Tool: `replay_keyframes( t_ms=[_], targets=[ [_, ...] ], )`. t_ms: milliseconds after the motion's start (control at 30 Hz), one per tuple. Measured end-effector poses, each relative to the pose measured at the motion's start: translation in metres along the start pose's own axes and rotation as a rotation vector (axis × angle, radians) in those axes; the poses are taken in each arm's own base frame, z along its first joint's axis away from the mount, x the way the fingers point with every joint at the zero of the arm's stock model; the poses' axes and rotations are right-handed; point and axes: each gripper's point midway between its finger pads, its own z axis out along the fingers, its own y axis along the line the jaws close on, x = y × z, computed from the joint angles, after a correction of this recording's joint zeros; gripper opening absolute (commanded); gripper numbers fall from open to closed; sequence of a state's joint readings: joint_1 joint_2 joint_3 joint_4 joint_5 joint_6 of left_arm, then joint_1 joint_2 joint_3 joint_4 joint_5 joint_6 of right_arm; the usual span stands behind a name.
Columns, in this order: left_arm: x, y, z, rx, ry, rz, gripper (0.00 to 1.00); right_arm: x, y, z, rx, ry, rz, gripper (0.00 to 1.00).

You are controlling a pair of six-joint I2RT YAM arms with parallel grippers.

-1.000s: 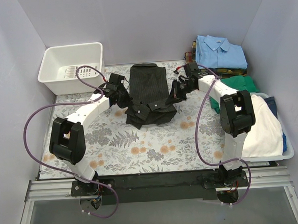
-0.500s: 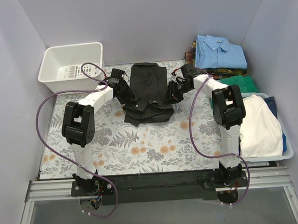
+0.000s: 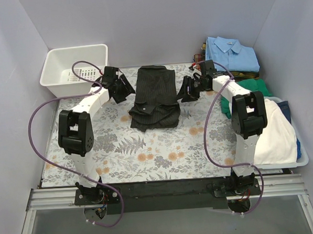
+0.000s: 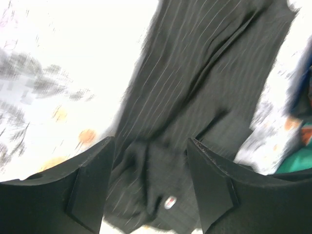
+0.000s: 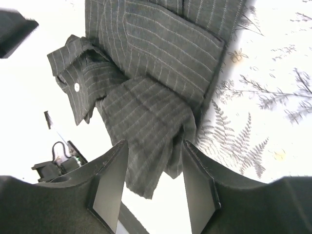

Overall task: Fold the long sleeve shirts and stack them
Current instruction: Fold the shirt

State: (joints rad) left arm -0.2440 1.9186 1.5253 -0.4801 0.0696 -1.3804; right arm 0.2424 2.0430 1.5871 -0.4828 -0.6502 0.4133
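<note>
The black pinstriped long sleeve shirt [image 3: 154, 95] lies folded lengthwise mid-table, its near end bunched with a sleeve cuff and a pale button showing [image 5: 76, 87]. My left gripper [image 3: 125, 89] stands open just off the shirt's left edge; in the left wrist view the dark cloth [image 4: 195, 73] lies beyond the gap between its fingers [image 4: 152, 183]. My right gripper [image 3: 187, 90] stands open off the right edge, holding nothing, with the shirt [image 5: 161, 63] ahead of its jaws [image 5: 153, 187]. Other folded shirts are stacked at the back right, a light blue one [image 3: 231, 53] on a plaid one [image 3: 237, 73].
A white basket [image 3: 75, 69] stands at the back left. At the right edge a bin [image 3: 303, 159] holds white cloth [image 3: 275, 129], with a green garment [image 3: 252, 87] behind it. The tablecloth [image 3: 147, 149] is flower-patterned.
Both grippers opened and let go of the black shirt, then drew outward and back from it. The shirt's near part now lies folded in a more compact bundle.
</note>
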Motion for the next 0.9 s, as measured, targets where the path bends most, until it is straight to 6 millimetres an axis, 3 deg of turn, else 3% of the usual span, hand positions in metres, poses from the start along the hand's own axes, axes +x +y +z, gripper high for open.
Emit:
replay_keyframes(
  t_ms=[200,400,633,900],
  targets=[
    [0.052,0.037,-0.032,-0.027,0.096,0.05,0.61,0.029,-0.008,-0.021,0.055,-0.021,-0.03,0.56],
    [0.08,0.063,-0.055,-0.057,0.12,0.05,0.6,0.072,-0.028,-0.037,0.144,-0.036,-0.032,0.54],
    [0.104,0.084,-0.049,-0.095,0.174,0.049,0.47,0.095,-0.047,-0.034,0.234,-0.011,-0.061,0.53],
    [0.135,0.085,-0.03,-0.091,0.275,0.09,0.45,0.091,-0.042,-0.011,0.246,0.033,-0.113,0.5]
  ],
)
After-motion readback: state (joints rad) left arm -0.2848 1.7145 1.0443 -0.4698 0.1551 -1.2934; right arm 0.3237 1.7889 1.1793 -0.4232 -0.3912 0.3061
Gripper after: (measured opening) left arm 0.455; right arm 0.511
